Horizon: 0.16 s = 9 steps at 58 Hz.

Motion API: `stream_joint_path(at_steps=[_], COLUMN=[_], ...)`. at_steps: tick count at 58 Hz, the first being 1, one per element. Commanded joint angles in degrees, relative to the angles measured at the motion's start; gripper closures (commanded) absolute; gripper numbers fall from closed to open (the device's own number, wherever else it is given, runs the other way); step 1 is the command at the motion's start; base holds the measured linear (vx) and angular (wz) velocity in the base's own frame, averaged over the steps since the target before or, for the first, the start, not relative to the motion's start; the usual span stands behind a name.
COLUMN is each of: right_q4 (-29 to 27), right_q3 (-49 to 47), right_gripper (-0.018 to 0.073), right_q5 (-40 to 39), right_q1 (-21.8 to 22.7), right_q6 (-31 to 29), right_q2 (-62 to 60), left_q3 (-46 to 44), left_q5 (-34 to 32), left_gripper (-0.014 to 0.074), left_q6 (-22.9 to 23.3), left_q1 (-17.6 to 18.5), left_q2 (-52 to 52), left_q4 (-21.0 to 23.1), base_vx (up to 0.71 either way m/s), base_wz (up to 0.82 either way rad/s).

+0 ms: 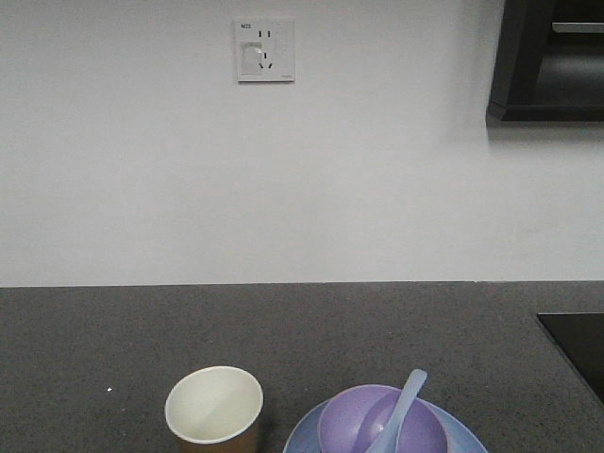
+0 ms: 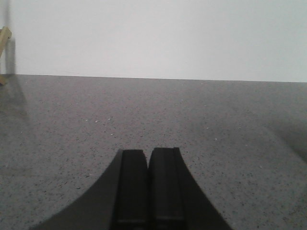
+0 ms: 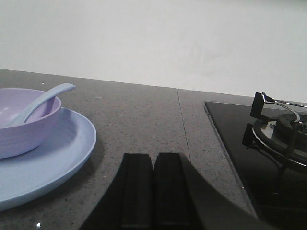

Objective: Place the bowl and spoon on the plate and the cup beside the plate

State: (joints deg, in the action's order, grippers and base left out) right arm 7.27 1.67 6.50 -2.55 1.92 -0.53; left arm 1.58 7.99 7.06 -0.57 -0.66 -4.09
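Note:
The lavender bowl (image 1: 380, 421) sits on the light blue plate (image 1: 300, 436) at the counter's near edge, with the pale spoon (image 1: 404, 400) leaning in it, handle up to the right. The brown paper cup (image 1: 214, 407) stands upright just left of the plate. In the right wrist view the bowl (image 3: 26, 122), spoon (image 3: 41, 101) and plate (image 3: 53, 163) lie to the left of my right gripper (image 3: 153, 158), which is shut and empty over the counter. My left gripper (image 2: 147, 154) is shut on nothing above bare counter. Neither gripper shows in the front view.
A black cooktop (image 3: 240, 143) with a metal burner grate (image 3: 283, 127) lies right of the right gripper; its corner (image 1: 576, 344) shows in the front view. A white wall with a socket (image 1: 265, 51) stands behind the dark speckled counter (image 1: 283, 330). A dark cabinet (image 1: 547, 57) hangs top right.

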Motion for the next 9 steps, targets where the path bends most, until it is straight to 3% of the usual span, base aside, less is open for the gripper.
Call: stream_joint_path(at_steps=[1,9], right_q4=[0.4,0.4], right_q3=[1.0,1.0], right_gripper=[0.0571,0.0571], right_q5=[-4.5,-4.5], right_q1=[0.3,0.3], right_q6=[-0.2,-0.2], right_q2=[-0.8,-0.8], left_q3=[1.2,1.2], left_q5=[-4.7,-4.7], left_gripper=[0.0603,0.0603], left_q6=[0.1,0.1], left_q1=[0.0,0.0], left_q2=[-0.2,-0.2], left_q4=[0.4,0.4], base_vx=[0.0,0.0], base_wz=[0.0,0.0])
